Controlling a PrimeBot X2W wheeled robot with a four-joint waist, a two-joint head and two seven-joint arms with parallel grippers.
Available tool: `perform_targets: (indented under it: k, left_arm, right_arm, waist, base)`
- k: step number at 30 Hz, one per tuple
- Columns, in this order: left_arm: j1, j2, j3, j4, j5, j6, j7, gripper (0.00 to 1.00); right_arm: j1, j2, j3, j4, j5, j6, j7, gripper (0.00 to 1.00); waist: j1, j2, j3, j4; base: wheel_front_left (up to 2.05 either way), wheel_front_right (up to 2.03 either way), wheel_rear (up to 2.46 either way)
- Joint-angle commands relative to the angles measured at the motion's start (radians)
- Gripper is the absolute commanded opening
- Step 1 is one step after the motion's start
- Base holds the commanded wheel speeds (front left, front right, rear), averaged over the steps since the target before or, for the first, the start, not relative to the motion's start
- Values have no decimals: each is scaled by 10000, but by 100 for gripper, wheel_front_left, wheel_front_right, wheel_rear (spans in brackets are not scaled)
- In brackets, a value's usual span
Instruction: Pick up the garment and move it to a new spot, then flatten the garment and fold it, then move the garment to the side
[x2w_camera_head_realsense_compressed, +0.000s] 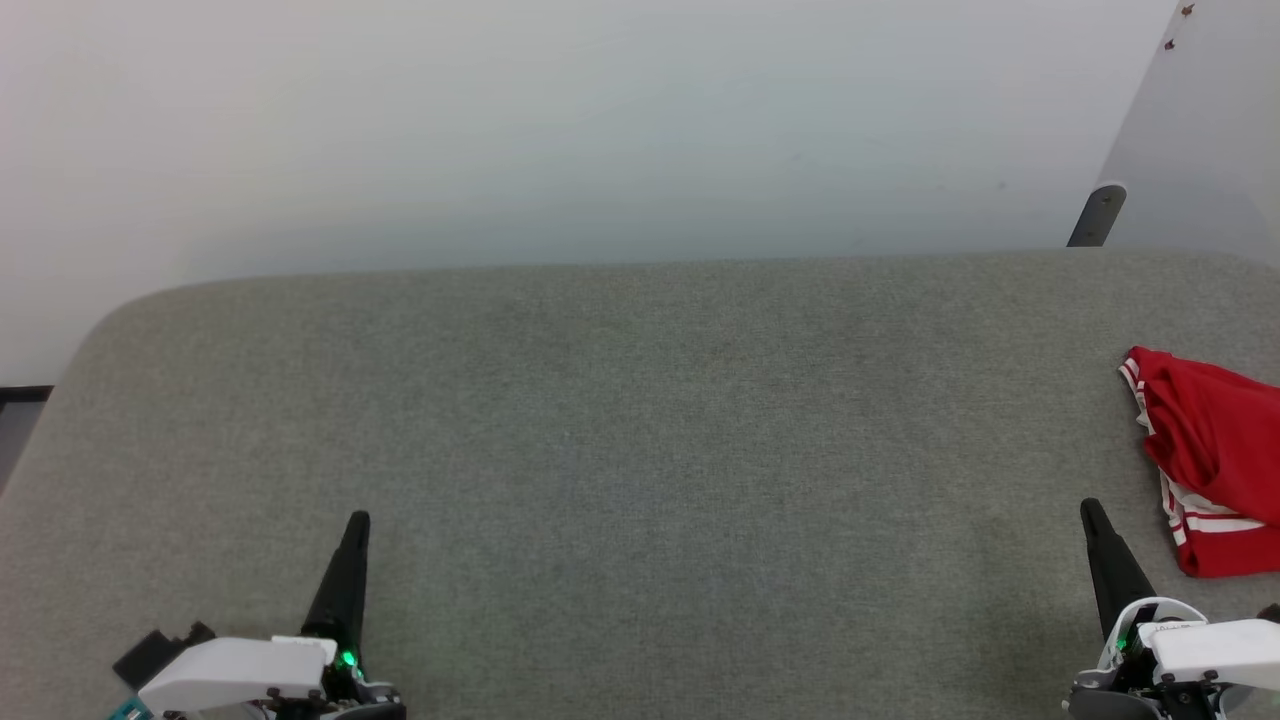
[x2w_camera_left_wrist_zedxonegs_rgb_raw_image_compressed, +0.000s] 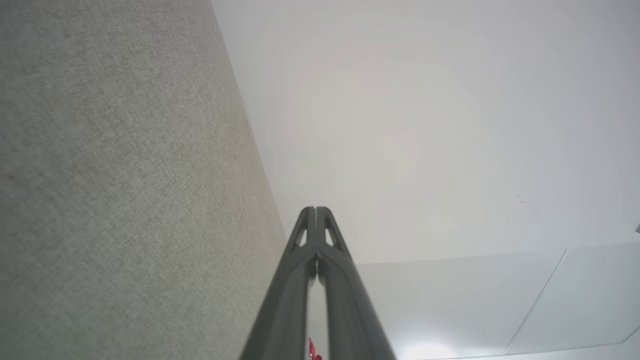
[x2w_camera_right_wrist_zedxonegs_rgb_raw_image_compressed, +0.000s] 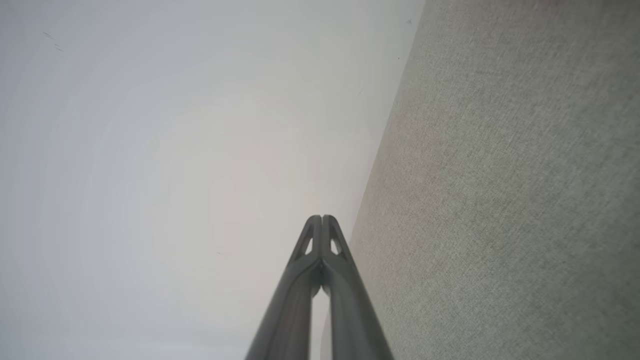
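Lying bunched, garment (x2w_camera_head_realsense_compressed: 1215, 450) sits at far right of grey surface (x2w_camera_head_realsense_compressed: 640, 420), cut by edge of head view; you cannot judge its full extent. Right gripper (x2w_camera_head_realsense_compressed: 1091, 508) just beside it, near-left, fingers together, empty. Left gripper (x2w_camera_head_realsense_compressed: 358, 520) well apart at near left, likewise together, empty. Risk: you pinch only trim or several layers, so cloth drags or slips free. No container in sight.

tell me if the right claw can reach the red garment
Probably yes: the garment lies bunched on the grey surface just ahead and right of the right claw, nothing between them. The claw is shut, so it would need to open first.
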Motion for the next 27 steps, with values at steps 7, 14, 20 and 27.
perform_targets:
  k: [7,14,20,27]
  left_arm:
    - [-186,-82,64,-57,-487,-44,162,0]
    - [-256,-155,90,-66,-879,-47,287,0]
    - [-312,-206,108,-77,-1173,-49,390,0]
    - [-302,-195,104,-74,-1152,-49,387,0]
  right_arm:
    - [-173,58,-64,-83,626,-6,171,0]
    - [-214,114,-91,-115,1113,-5,288,0]
    - [-243,158,-112,-136,1494,-5,376,0]
    - [-181,150,-103,-124,1458,-5,375,0]
  waist:
    - [0,0,37,-15]
    - [0,0,76,-31]
    - [0,0,107,-44]
    - [0,0,107,-44]
  base:
    - [0,0,0]
    - [0,0,0]
    - [0,0,0]
    - [0,0,0]
